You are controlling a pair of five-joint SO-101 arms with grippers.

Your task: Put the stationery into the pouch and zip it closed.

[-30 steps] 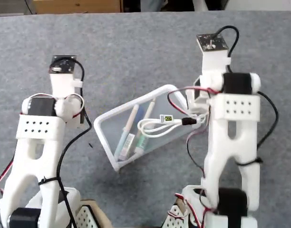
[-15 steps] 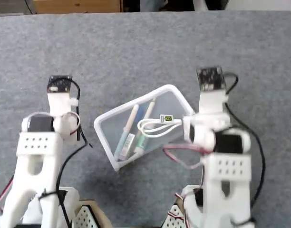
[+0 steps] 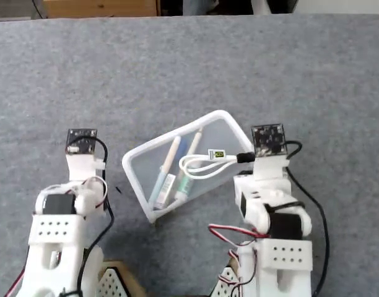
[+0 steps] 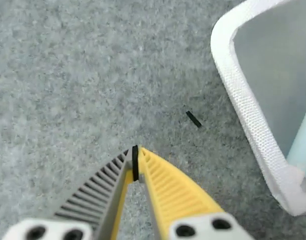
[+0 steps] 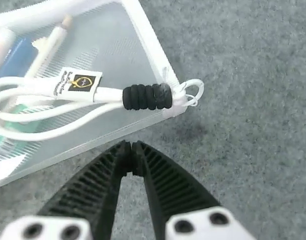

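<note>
A translucent white mesh pouch (image 3: 202,139) lies tilted in the middle of the grey table. Inside it are several pens (image 3: 170,167), also seen through the mesh in the right wrist view (image 5: 49,44). A white cord (image 3: 199,164) with a small tag lies across the pouch; its black ribbed end (image 5: 147,96) sits at the pouch corner beside a thin white loop (image 5: 192,93). My right gripper (image 5: 129,150) is shut and empty, just short of that corner. My left gripper (image 4: 135,161) is shut and empty on bare carpet, apart from the pouch rim (image 4: 245,112).
A small black sliver (image 4: 193,119) lies on the carpet between the left gripper and the pouch. Both arm bodies (image 3: 59,229) (image 3: 273,223) stand at the near edge. Grey carpet stretches open beyond the pouch; a wooden edge (image 3: 100,7) runs along the far side.
Both arms have drawn back toward the near edge of the table. The pouch, pens and cord have stayed where they were.
</note>
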